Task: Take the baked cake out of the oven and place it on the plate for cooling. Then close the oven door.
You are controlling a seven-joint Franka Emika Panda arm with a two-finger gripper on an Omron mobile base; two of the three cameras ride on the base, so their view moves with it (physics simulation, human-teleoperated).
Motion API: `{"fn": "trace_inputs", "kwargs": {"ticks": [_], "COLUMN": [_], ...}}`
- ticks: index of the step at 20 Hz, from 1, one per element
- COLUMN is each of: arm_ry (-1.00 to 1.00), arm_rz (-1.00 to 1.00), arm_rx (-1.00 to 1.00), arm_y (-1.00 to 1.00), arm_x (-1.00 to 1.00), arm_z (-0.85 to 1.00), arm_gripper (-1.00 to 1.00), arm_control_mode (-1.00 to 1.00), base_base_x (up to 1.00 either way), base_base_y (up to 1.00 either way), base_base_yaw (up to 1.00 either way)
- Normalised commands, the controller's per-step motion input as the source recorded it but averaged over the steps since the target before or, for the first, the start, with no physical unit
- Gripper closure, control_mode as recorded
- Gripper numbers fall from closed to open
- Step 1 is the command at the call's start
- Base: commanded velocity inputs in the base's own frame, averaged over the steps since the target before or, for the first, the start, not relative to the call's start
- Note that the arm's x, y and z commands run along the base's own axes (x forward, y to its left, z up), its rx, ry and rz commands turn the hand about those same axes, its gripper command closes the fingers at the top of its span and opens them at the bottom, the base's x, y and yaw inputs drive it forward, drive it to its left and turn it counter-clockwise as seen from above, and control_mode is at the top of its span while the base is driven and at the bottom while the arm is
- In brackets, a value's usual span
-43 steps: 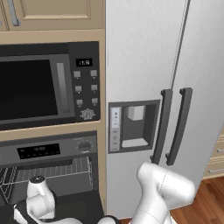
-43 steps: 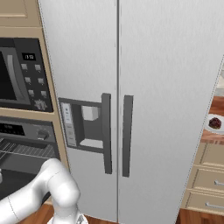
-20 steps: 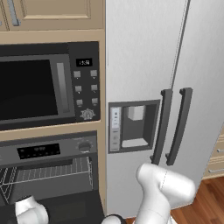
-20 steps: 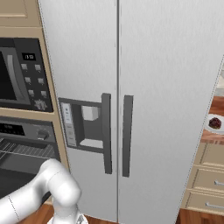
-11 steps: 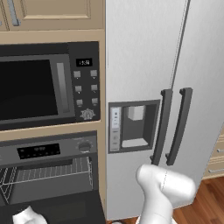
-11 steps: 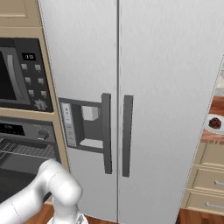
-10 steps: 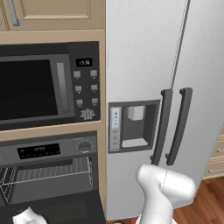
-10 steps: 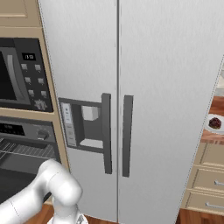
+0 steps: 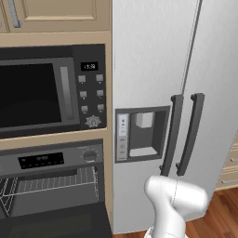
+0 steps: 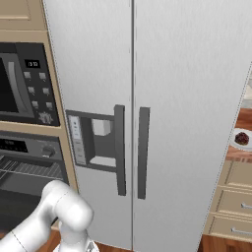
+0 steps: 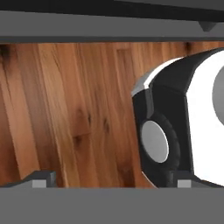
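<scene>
Glowing microwave display (image 9: pixel 89 66), digits unreadable

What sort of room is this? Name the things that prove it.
A home kitchen, rendered. A built-in microwave sits above an open oven with a wire rack, beside a tall double-door fridge with a dispenser, and wooden cabinets above.

Oven (image 9: pixel 51 160) black, grey control strip, wire rack (image 9: pixel 53 182) bare; oven door (image 9: pixel 56 226) down, open. Dark reddish cake (image 10: pixel 242 138) sits on pale plate (image 10: pixel 233 141), on bench right of fridge
</scene>
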Motion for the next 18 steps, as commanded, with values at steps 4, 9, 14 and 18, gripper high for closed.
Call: {"fn": "trace_inputs", "kwargs": {"ticks": [4, 9, 14, 18], "arm_ry": [-0.25, -0.23, -0.08, -0.08], "arm_rz": [0.26, 0.14, 0.00, 0.00], "arm_rx": [-0.02, -0.03, 0.00, 0.00], "arm_y": [0.00, 0.10, 0.20, 0.03], "arm_x": [0.34, 0.27, 0.28, 0.43], "arm_z": [-0.33, -0.37, -0.32, -0.41], "arm_gripper": [-1.00, -1.00, -1.00, -1.00], "arm_control_mode": [-1.00, -1.00, -1.00, -1.00], "base_base_x": [0.00, 0.00, 0.00, 0.00], "base_base_y": [0.00, 0.00, 0.00, 0.00], "base_base_yaw": [0.00, 0.00, 0.00, 0.00]}}
